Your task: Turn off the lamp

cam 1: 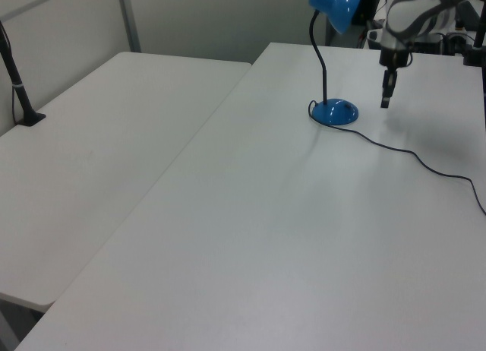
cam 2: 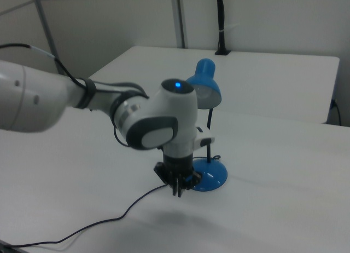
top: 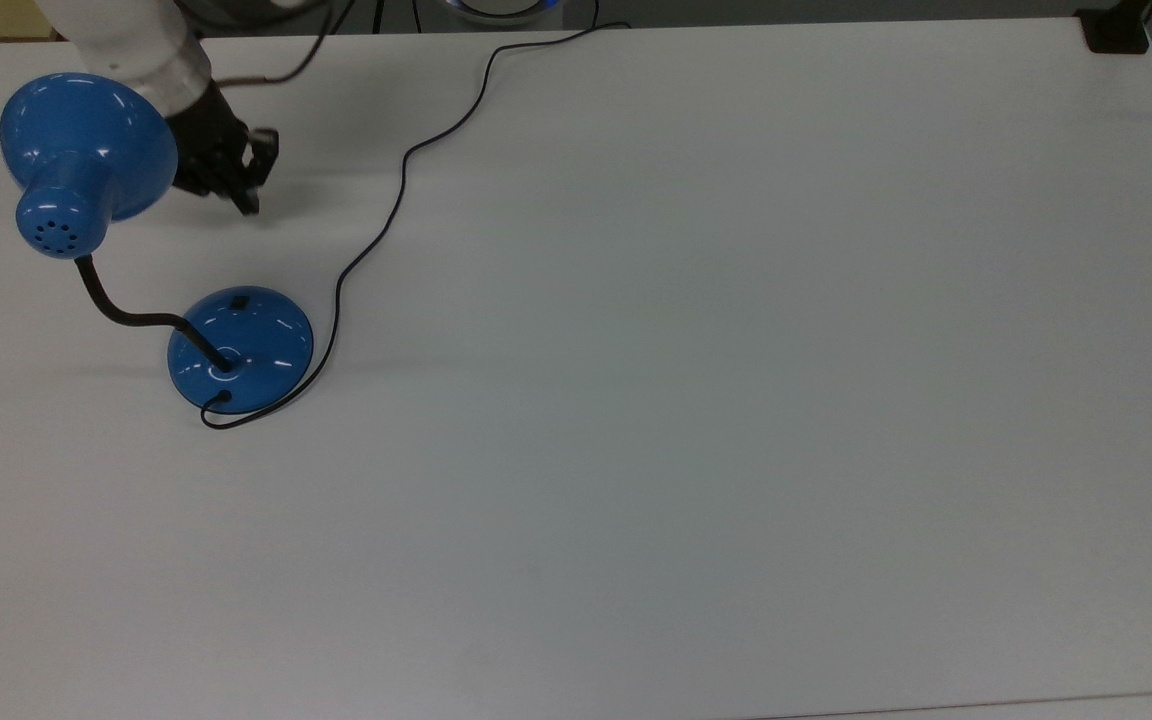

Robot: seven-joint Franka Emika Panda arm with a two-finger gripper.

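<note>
The lamp stands at the top view's left, with its blue shade (top: pixel 86 150) on a black gooseneck (top: pixel 126 315) above the domed blue base (top: pixel 241 348). A small black switch (top: pixel 237 299) sits on the base's far side. No glow comes from the shade (cam 2: pixel 205 86). My gripper (top: pixel 246 200) hangs above the table behind the base, apart from it, fingers shut with nothing held. In the left view the gripper (cam 1: pixel 386 102) is right of the base (cam 1: pixel 334 112). In the right view the gripper (cam 2: pixel 178 193) hovers just left of the base (cam 2: pixel 210 176).
The lamp's thin black cord (top: pixel 396 200) snakes from the base to the table's far edge. A black clamp (top: pixel 1116 35) sits at the top view's upper right corner. A second table (cam 1: pixel 91 153) with a black post (cam 1: pixel 19 85) adjoins in the left view.
</note>
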